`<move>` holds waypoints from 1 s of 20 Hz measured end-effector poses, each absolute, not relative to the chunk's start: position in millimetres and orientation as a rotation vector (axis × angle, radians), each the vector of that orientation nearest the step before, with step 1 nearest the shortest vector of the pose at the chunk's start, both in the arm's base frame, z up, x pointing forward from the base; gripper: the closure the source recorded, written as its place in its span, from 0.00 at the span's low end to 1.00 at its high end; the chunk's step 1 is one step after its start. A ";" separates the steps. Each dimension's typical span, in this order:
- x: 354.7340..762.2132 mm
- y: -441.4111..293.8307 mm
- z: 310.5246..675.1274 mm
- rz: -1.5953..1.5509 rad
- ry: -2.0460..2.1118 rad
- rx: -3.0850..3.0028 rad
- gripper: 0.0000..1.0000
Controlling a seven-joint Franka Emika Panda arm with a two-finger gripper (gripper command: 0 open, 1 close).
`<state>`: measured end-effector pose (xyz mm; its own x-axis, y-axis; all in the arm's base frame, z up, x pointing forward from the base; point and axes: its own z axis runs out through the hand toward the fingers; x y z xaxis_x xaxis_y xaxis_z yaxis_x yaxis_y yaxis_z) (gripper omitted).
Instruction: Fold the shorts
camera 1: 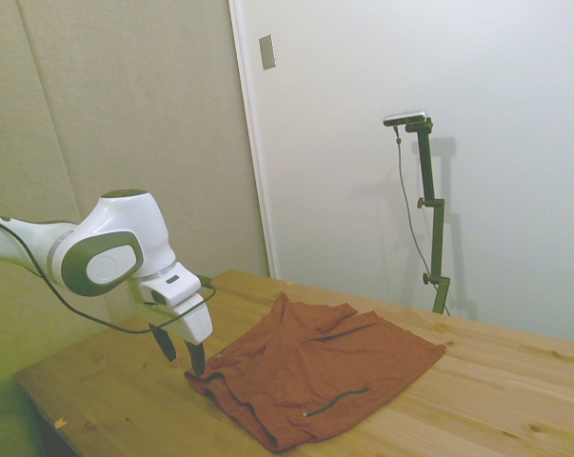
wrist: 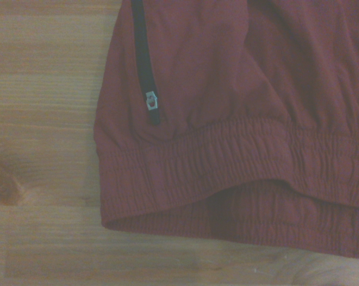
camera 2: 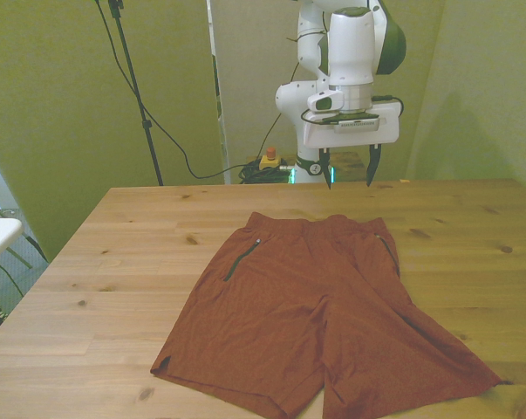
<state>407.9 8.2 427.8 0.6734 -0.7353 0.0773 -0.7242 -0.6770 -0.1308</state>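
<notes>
The rust-red shorts [camera 2: 319, 305] lie spread flat on the wooden table [camera 2: 123, 262], waistband toward the far edge and both legs toward the near edge. A dark pocket slit [camera 2: 242, 258] runs down the side at the front view's left. In the side view the shorts [camera 1: 320, 367] look slightly rumpled. My gripper [camera 2: 348, 168] hangs open above the table just beyond the waistband, holding nothing; in the side view the gripper [camera 1: 179, 350] is next to the waistband edge. The wrist view shows the gathered waistband [wrist: 227, 173] and the zip pocket [wrist: 144, 65] close up.
Bare table [camera 1: 515, 400] surrounds the shorts on both sides. A thin black stand and cables [camera 2: 140, 96] rise behind the table at the front view's left. A small red-and-yellow button box [camera 2: 269, 159] sits behind the far edge.
</notes>
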 end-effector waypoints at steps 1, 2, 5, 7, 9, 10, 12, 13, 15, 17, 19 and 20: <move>408.5 8.1 427.7 -0.190 1.220 -2.793 0.00; 408.8 7.6 426.6 -0.188 1.223 -2.796 0.00; 422.3 21.4 430.3 -0.298 1.276 -2.887 0.00; 431.0 62.9 425.1 -0.390 1.278 -2.973 0.00; 432.9 101.7 417.5 -0.511 1.274 -3.061 0.00; 432.3 118.2 413.0 -0.583 1.276 -3.107 0.00; 428.7 142.0 402.8 -0.706 1.295 -3.197 0.00; 426.6 150.1 397.8 -0.767 1.307 -3.239 0.00; 425.1 159.0 387.0 -0.898 1.328 -3.313 0.00; 428.4 164.5 372.6 -1.015 1.336 -3.366 0.00; 435.5 171.7 357.7 -1.013 1.308 -3.405 0.00; 439.6 175.0 352.0 -0.990 1.299 -3.416 0.00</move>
<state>439.6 175.0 352.0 0.6653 -0.3997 0.6305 -0.7140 -0.5875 0.3809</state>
